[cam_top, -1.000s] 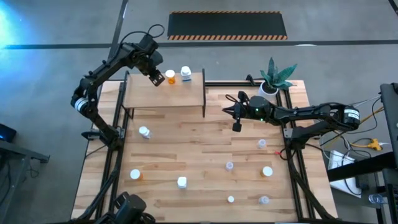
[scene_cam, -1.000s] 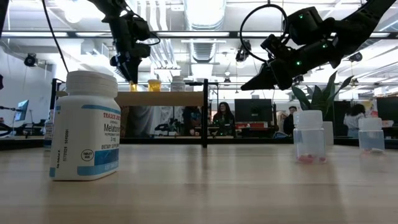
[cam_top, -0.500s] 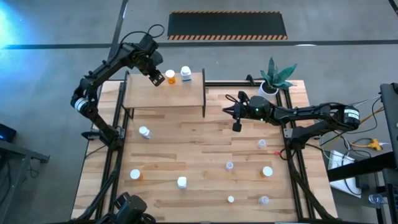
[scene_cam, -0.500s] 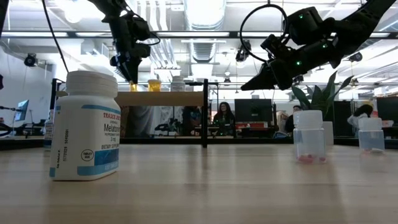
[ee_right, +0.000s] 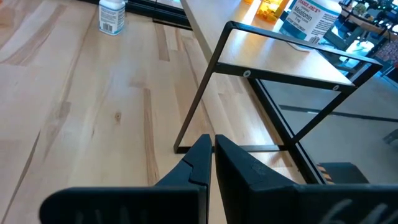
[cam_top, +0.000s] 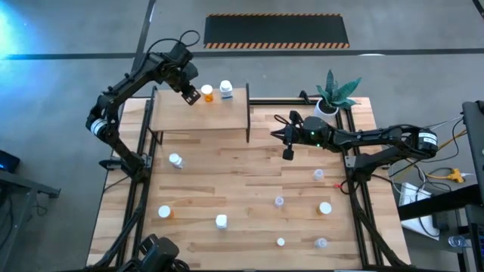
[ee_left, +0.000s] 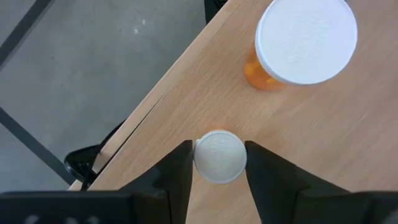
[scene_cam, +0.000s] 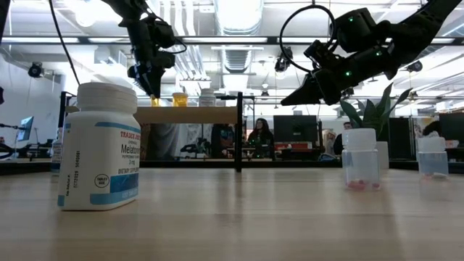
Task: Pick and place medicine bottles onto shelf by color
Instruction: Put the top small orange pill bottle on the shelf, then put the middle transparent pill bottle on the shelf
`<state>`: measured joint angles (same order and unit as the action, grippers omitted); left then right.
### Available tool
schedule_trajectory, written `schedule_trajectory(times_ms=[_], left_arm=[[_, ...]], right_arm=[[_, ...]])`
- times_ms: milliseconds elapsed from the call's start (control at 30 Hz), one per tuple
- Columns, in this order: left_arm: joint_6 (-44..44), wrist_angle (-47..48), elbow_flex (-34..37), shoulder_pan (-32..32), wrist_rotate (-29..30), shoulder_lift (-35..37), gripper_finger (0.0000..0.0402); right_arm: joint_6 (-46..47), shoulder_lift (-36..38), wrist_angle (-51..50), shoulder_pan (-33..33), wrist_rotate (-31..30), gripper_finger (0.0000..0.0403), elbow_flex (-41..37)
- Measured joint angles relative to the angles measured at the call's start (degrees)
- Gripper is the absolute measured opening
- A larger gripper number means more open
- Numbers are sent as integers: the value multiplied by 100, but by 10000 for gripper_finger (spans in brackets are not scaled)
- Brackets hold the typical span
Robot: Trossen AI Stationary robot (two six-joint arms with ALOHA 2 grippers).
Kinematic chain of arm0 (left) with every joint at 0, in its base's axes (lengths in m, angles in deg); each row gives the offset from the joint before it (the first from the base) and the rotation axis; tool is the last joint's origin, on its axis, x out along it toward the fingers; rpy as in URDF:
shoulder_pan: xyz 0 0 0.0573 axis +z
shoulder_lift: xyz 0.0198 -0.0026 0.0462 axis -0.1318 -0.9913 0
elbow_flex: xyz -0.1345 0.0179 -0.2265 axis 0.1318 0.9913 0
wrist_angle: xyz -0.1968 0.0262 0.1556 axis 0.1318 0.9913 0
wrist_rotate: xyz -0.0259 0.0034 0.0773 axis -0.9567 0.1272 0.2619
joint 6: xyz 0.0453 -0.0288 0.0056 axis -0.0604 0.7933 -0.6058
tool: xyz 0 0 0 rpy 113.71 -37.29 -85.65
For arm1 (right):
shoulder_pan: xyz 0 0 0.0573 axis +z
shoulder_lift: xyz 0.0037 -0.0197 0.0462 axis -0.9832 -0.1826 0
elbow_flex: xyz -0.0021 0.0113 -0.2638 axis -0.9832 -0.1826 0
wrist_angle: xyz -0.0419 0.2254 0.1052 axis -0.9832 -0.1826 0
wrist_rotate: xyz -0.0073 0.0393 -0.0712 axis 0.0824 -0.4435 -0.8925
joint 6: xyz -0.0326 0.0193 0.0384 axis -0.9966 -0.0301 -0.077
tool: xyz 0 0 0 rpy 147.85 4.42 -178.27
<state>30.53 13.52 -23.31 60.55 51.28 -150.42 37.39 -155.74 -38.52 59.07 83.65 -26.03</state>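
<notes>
From above, left hand (cam_top: 190, 96) was seen over the shelf (cam_top: 200, 119) beside an orange bottle (cam_top: 206, 92), right hand (cam_top: 287, 153) held above the desk (cam_top: 242, 189), low view, left hand at shelf height, left wrist, fingers (ee_left: 176, 171) parted around a small white-capped bottle (ee_left: 219, 156) on the shelf, right wrist, fingers (ee_right: 198, 163) pressed together, empty

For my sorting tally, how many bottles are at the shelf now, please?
3: a small one at the left end effector, an orange bottle beside it, then a white bottle; none seem hidden.
</notes>
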Motion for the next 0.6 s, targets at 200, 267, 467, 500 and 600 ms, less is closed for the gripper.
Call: schedule_trajectory(times_ms=[200,267,467,500,600], left_arm=[[4,4,0,-15,0,0,165],[5,4,0,-15,0,0,180],[2,4,0,-17,4,64,210],[2,14,-16,-17,4,80,213],[2,8,-92,-22,7,137,217]], right_arm=[[-29,0,-27,0,0,13,0],[-35,0,-28,0,0,13,0],[-37,0,-28,0,0,13,0],[-39,0,-31,0,0,13,0],[-39,0,-31,0,-1,13,0]])
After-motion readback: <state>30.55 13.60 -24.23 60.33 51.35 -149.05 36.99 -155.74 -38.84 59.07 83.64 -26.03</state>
